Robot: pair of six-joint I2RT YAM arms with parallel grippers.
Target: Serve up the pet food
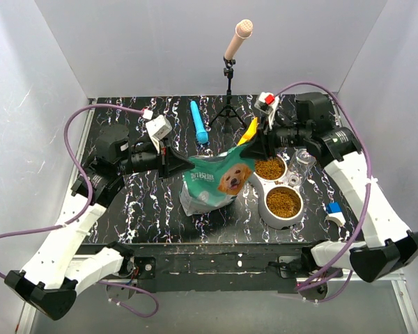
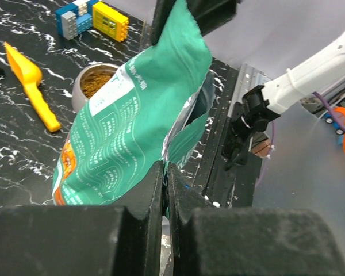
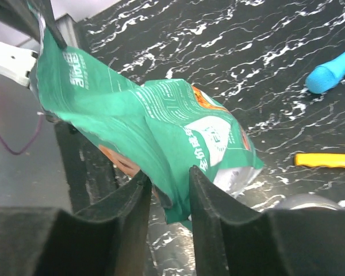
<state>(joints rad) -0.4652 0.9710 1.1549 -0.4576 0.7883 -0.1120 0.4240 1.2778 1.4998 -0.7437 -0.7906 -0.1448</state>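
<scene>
**Obscured areas.** The pet food bag (image 1: 212,182) covers the left rim of the rear steel bowl (image 1: 285,167). The yellow scoop (image 1: 250,131) is partly hidden behind the right gripper (image 1: 260,150). No view confirms whether the bag's top is open or whether its lower end rests on the black marbled table (image 1: 139,202). The wrist views cut off their own arms at the fingers.

**Arm pose.** Both arms reach inward over the table with their forearms roughly level. The grippers face each other with the bag stretched between them.
- The left gripper (image 1: 173,165) has its fingers (image 2: 144,201) pressed together on the bag's left edge.
- The right gripper is slightly open around the bag's upper right corner, with the fabric passing between its fingers (image 3: 210,213).
- The right corner sits higher, so the bag hangs tilted at table centre, just beside the rear bowl.
- The rear bowl and the near steel bowl (image 1: 266,209) both hold brown kibble.

**Markings.** The green bag carries a picture of a golden dog's head. It also carries white printed characters, which are only partly legible.
</scene>
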